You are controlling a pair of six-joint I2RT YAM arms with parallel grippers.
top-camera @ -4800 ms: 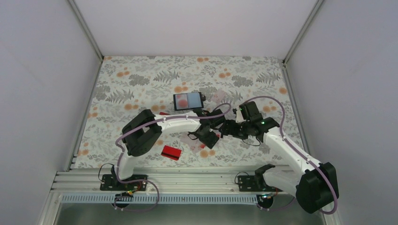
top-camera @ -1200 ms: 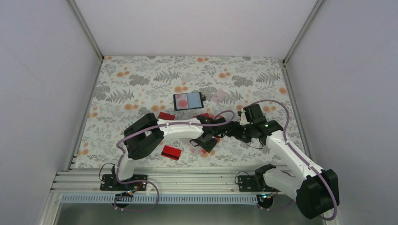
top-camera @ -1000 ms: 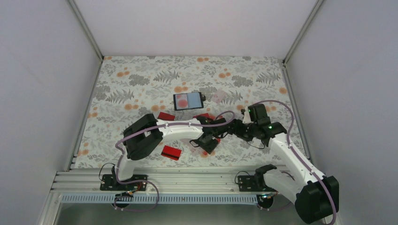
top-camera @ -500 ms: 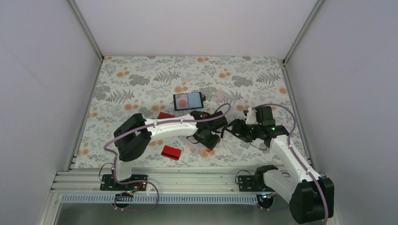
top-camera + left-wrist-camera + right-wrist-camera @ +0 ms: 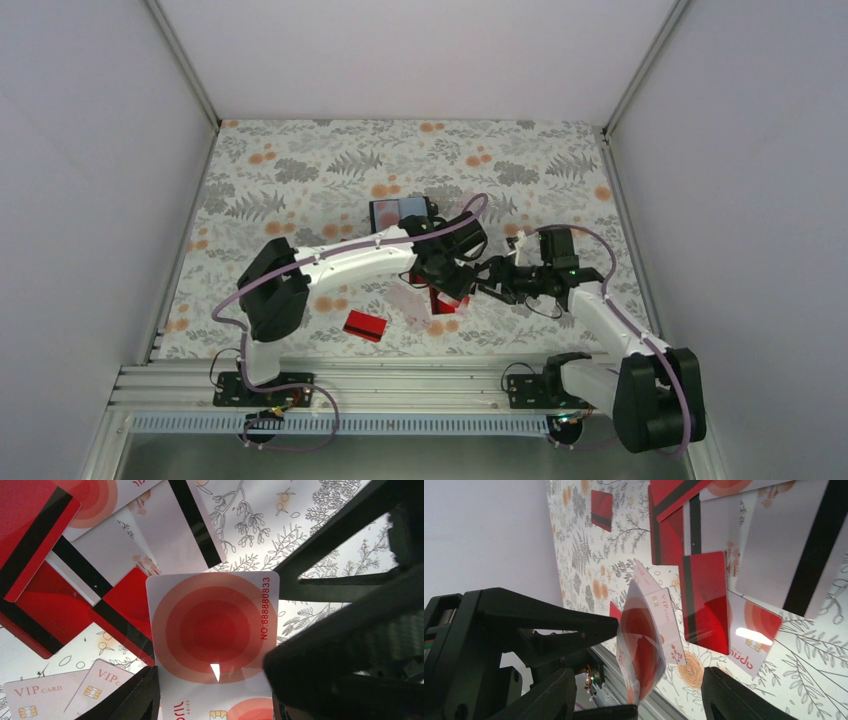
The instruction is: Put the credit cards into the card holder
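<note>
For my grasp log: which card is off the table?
The whitish card with red rings, pinched in the left gripper; the other cards lie flat.

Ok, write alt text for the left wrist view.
The left tool grips a white card printed with red concentric circles and NO.888880833, held above a floral tablecloth. Below lie scattered red and white cards with black stripes, plus two VIP cards at lower left; the right tool's black fingers cross the upper right.

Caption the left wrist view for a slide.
Left pincer grips a red-circle card above scattered cards on floral cloth.
</note>
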